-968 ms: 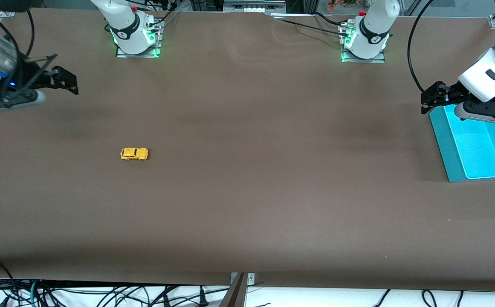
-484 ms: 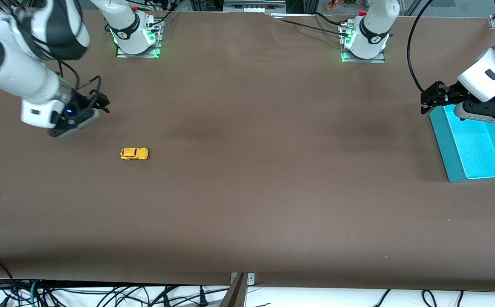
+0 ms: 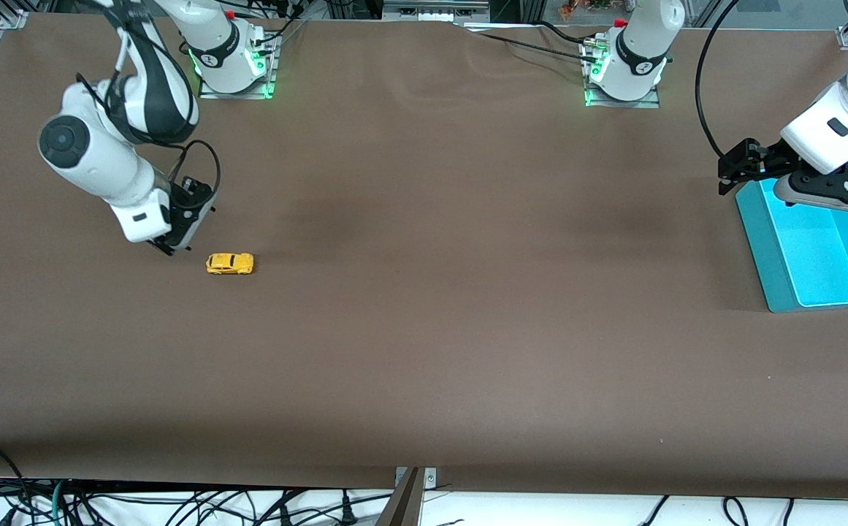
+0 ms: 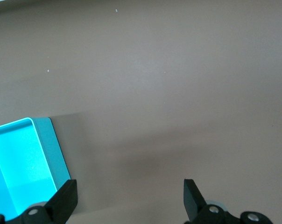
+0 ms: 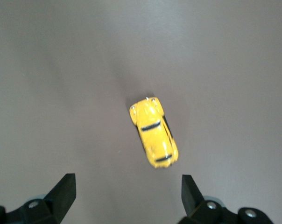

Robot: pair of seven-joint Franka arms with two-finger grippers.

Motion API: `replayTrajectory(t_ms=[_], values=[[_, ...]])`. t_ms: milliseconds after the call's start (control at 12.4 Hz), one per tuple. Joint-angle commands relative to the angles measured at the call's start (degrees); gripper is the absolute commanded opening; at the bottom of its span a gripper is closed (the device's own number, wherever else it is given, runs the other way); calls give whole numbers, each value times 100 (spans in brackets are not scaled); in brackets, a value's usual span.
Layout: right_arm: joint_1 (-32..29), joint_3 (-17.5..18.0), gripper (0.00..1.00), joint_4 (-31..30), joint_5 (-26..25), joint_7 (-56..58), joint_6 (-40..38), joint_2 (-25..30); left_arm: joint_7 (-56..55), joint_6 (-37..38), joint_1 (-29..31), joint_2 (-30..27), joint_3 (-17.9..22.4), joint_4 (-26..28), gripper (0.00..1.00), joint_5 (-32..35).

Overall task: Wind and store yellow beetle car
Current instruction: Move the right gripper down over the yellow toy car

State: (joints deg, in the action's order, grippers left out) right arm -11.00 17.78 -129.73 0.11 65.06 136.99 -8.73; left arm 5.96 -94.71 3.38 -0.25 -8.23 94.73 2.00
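Note:
The yellow beetle car [image 3: 230,264] stands on its wheels on the brown table toward the right arm's end. My right gripper [image 3: 168,247] hangs well above the table near the car, pointing down, on the side toward the right arm's end of the table. In the right wrist view the car [image 5: 154,132] lies a little ahead of the open, empty right gripper [image 5: 127,191], not between its fingers. My left gripper [image 3: 730,169] waits open and empty over the table at the edge of the teal bin [image 3: 756,241].
The teal bin also shows in the left wrist view [image 4: 52,149], beside the open left gripper [image 4: 129,193]; what shows of its inside is bare. Both arm bases stand along the table edge farthest from the front camera. Cables hang below the nearest edge.
My right arm has swung in from the table's end and come down toward the car. The car has not moved. The left arm has barely shifted.

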Motion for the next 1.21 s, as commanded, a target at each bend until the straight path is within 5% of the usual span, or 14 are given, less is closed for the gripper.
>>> replayTrajectory(t_ms=[0,403,806,1129], values=[[-16,24,100,45,-55,988,713,-636,-34,128,-39,78,-3,-175,100,90],[-51,-2,98,71,-55,1791,1330,-1192,-34,119,-39,78,-12,-183,100,90],[-77,-37,77,71,-64,2020,1576,-1368,-34,128,-39,69,-3,-175,100,90],[-77,-37,29,71,-82,2028,1568,-1377,-51,128,-48,69,-82,-175,100,99]])
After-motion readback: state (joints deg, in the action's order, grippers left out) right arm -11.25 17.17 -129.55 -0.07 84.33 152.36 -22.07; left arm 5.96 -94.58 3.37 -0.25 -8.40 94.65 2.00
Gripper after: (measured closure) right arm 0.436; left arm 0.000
